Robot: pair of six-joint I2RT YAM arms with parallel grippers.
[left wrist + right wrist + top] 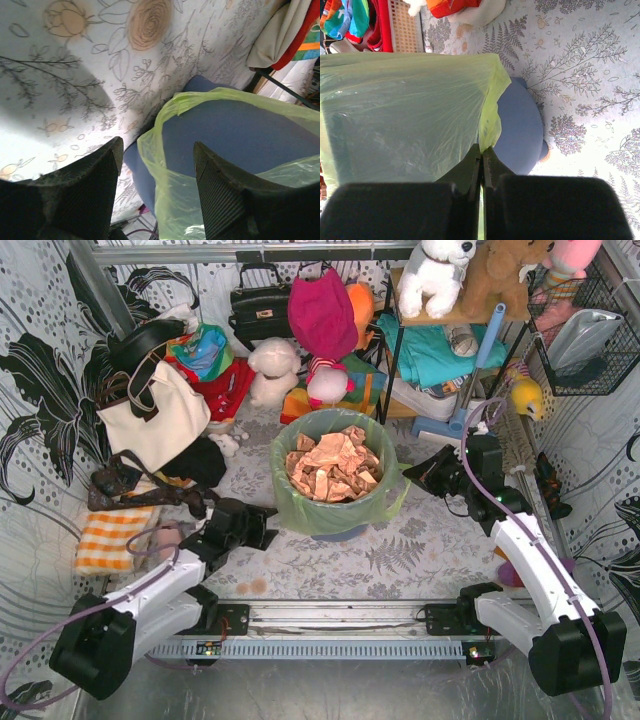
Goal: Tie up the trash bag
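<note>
The trash bag (pixel 300 510) is thin light-green plastic lining a round blue-grey bin (pixel 340 533) at the table's middle, with tan crumpled paper (pixel 330 465) inside. My right gripper (pixel 412 472) is shut on the bag's right edge, which stretches toward it; in the right wrist view the bag (pixel 410 110) is pinched between the closed fingers of that gripper (pixel 482 150), the bin (pixel 520 130) behind. My left gripper (pixel 268 525) is open at the bag's left side. In the left wrist view its gripper (pixel 156 150) straddles a fold of the bag (pixel 170 165) without touching it, beside the bin (pixel 235 135).
A white tote bag (pixel 152 418), black bags and an orange checked cloth (pixel 108 537) lie at the left. Plush toys (pixel 275 370) and a shelf (pixel 440 340) stand behind the bin. A wire basket (pixel 585 335) hangs at the right. A metal rail (pixel 330 615) runs along the near edge.
</note>
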